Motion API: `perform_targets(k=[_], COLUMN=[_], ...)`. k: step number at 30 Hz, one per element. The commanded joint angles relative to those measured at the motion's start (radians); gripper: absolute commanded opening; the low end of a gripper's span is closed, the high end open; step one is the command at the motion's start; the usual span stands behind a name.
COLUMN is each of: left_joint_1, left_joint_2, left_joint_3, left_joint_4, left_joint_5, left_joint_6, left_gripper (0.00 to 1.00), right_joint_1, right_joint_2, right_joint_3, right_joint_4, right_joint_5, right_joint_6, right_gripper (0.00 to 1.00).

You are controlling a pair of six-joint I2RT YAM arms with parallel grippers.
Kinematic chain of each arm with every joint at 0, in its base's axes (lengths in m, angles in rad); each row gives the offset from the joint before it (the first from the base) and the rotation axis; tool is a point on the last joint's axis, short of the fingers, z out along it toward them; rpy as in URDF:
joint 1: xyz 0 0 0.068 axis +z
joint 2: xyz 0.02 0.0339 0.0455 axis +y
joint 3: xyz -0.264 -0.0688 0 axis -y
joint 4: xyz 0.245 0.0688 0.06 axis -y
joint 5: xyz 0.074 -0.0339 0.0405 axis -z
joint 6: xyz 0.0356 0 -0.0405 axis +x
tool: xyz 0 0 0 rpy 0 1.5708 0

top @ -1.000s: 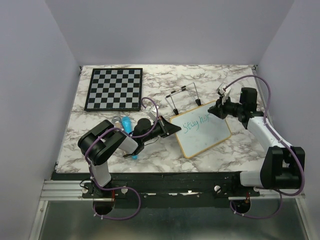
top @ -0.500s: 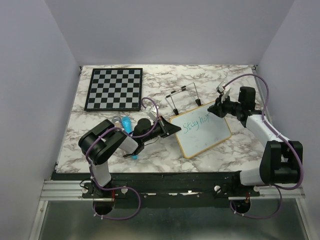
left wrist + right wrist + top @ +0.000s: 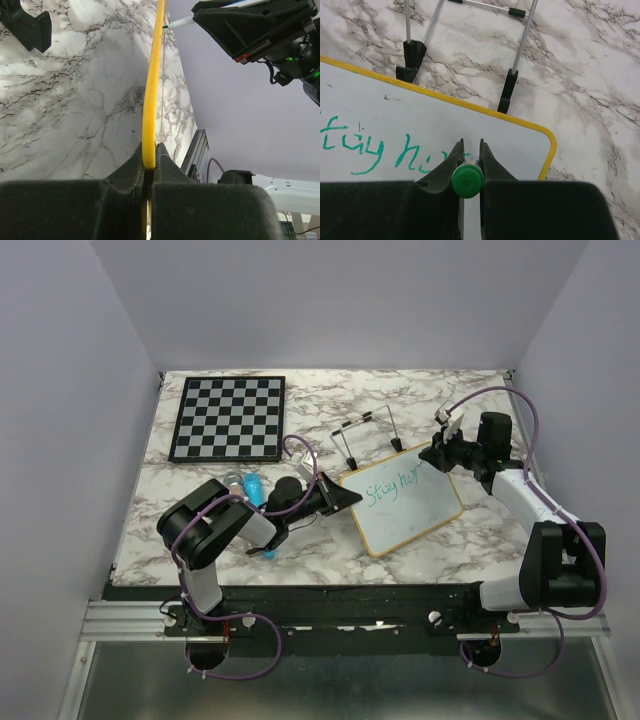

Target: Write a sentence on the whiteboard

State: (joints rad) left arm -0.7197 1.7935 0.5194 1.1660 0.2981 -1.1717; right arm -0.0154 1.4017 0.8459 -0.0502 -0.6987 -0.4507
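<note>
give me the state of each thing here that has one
whiteboard, held tilted off the table, edge pinched by the left fingers
sentence, unfinished, green "Stay ha" written
marker, uncapped, clamped in the right fingers, tip at the whiteboard
left fingers, shut on the whiteboard frame
right fingers, shut on the marker
wire stand, empty, behind the whiteboard
chessboard, flat, no pieces on it

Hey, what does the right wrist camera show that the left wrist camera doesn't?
Right wrist only: the green sentence, reaching "ha", on the whiteboard, the wire stand behind it, the green end of the marker in the right gripper. Left wrist only: the left gripper pinching the board's yellow frame edge-on, the marker's tip. Both: whiteboard, marker, marble table.
</note>
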Motion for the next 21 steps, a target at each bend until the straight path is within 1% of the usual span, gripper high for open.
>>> perform_targets(k=[1,11,21], left_joint_1=[0.0,0.0,0.0], left_joint_2=[-0.003,0.0,0.001], left_joint_3=[-0.004,-0.002,0.001], left_joint_4=[0.067,0.072,0.069], left_joint_5=[0.029,0.029,0.029], left_joint_6=[0.024,0.023,0.023], left_gripper=[0.0,0.0,0.0], right_joint_1=[-0.008,-0.008,-0.008], right_joint_2=[-0.009,-0.035,-0.033], right_joint_3=[-0.024,-0.045,-0.019], right_joint_4=[-0.048,-0.119,-0.128], right_joint_5=[0.007,-0.068,-0.133], right_joint_6=[-0.052,-0.095,-0.066], right_gripper=[0.01,0.01,0.01])
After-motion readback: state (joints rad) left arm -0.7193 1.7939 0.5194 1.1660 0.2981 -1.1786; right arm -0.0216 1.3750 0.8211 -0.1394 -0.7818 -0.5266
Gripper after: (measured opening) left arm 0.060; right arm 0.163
